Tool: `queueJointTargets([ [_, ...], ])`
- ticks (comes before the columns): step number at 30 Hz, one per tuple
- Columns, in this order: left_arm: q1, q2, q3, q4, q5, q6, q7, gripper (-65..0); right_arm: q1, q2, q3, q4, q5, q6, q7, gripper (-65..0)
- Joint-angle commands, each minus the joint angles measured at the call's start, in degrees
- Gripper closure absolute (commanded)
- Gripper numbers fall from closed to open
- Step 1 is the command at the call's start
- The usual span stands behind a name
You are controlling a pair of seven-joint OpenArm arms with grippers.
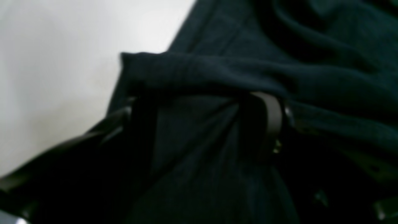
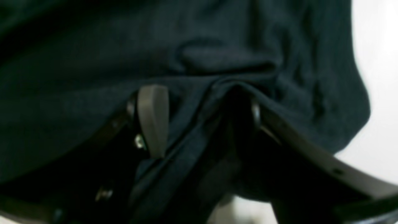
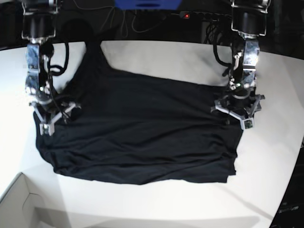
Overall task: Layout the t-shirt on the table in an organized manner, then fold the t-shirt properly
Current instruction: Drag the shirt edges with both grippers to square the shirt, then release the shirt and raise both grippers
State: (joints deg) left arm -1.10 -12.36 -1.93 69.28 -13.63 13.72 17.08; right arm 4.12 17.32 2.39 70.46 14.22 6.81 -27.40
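The black t-shirt (image 3: 137,133) lies spread across the white table (image 3: 166,52), rumpled, with one part trailing up to the far edge. My left gripper (image 3: 236,116) sits at the shirt's right edge in the base view. Its wrist view shows the left gripper (image 1: 202,121) open, with folds of t-shirt (image 1: 192,146) between and over the fingers (image 1: 273,121). My right gripper (image 3: 50,118) is at the shirt's left edge. Up close the right gripper (image 2: 205,121) is open, with a ridge of t-shirt (image 2: 199,130) bunched between its fingers (image 2: 152,118).
A pale cardboard box corner (image 3: 19,204) pokes in at the front left of the base view. Cables and dark equipment run behind the table's far edge (image 3: 156,19). Bare white table (image 1: 46,77) shows beside the cloth in the left wrist view.
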Motion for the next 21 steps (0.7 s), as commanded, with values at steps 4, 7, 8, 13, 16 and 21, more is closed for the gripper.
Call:
queueJointTargets([
  [4,-5.18,-0.78,-0.31,-7.52,0.57,1.01,3.18,-42.4,8.32,2.06,-6.13,-10.02,0.42,-0.17,-0.78,-33.1],
  [7,-8.70,-0.78,-0.31,-10.86,0.57,1.01,2.57,-42.4,12.89,1.98,-8.06,-13.71,0.42,-0.17,0.01,-33.0],
  [8,-9.58,-0.78,-0.31,-11.21,0.57,1.01,2.66,-42.4,14.12,1.89,-8.50,-14.32,0.42,-0.17,0.01,-33.0],
  [13,-10.11,-0.69,-0.40,-6.81,0.57,1.01,3.09,-42.4,15.70,2.15,-8.42,-8.70,0.42,-0.43,-0.25,-33.0],
  [16,-8.87,-0.78,-0.40,-2.15,0.57,1.01,3.18,-42.4,12.80,4.26,-7.18,-1.40,0.51,-0.43,-1.75,-33.1],
  [21,-5.71,-0.78,-0.48,3.82,0.57,1.01,3.18,-42.4,4.19,4.52,-0.42,14.69,0.51,-0.35,-7.20,-33.1],
])
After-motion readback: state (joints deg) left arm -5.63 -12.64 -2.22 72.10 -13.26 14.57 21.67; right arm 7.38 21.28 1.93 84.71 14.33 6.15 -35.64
